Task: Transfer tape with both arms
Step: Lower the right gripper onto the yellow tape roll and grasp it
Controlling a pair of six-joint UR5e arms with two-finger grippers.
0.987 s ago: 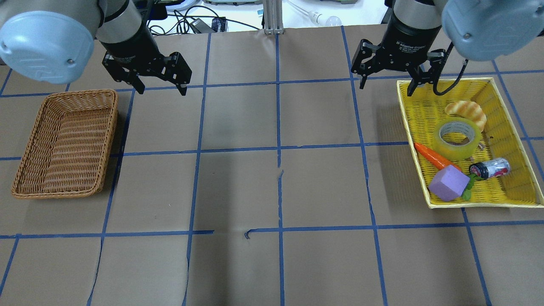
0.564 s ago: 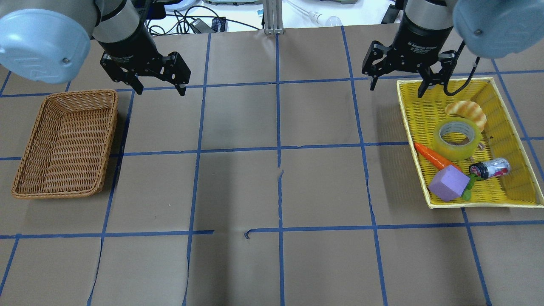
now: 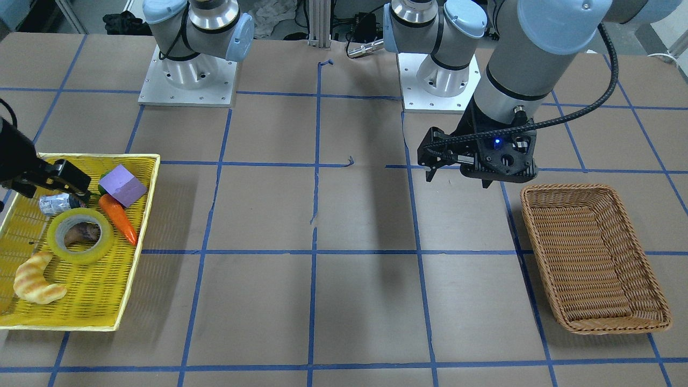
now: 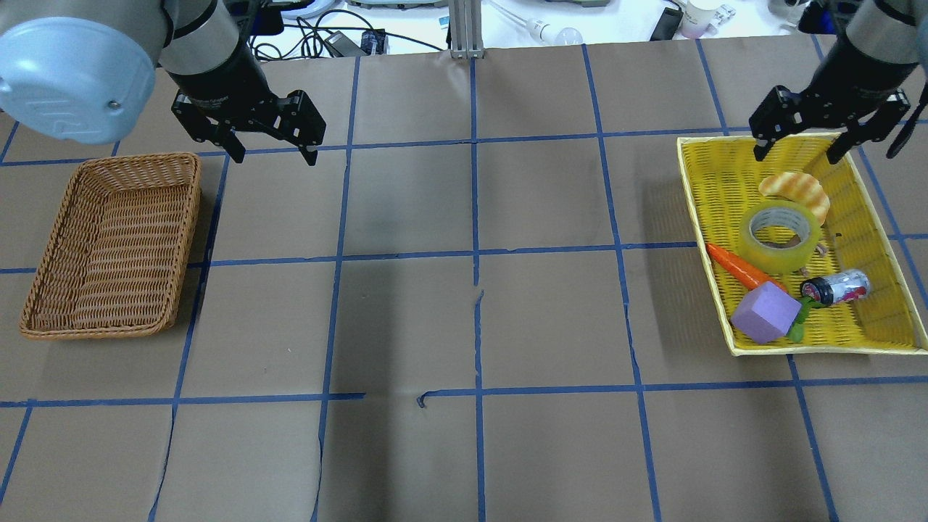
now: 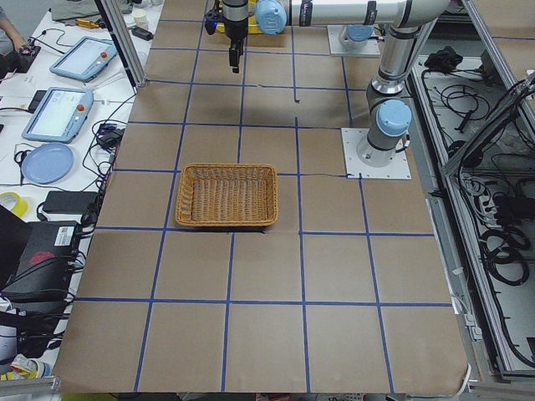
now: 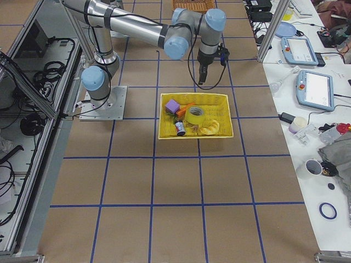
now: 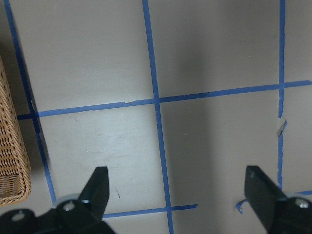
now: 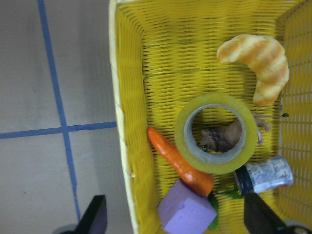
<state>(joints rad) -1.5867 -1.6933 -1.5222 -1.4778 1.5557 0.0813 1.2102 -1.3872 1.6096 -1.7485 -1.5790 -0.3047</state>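
The tape is a yellowish translucent roll lying flat in the yellow basket at the table's right; it also shows in the right wrist view and the front view. My right gripper is open and empty, hovering over the basket's far end, just beyond the tape. My left gripper is open and empty above the table, beside the far right corner of the empty wicker basket.
In the yellow basket with the tape lie a croissant, a carrot, a purple block and a small bottle. A small brown object sits inside the tape's hole. Blue tape lines grid the brown table.
My right gripper has moved to the right, from over the table beside the yellow basket's far left corner to over the basket's far end. My left gripper has barely moved.
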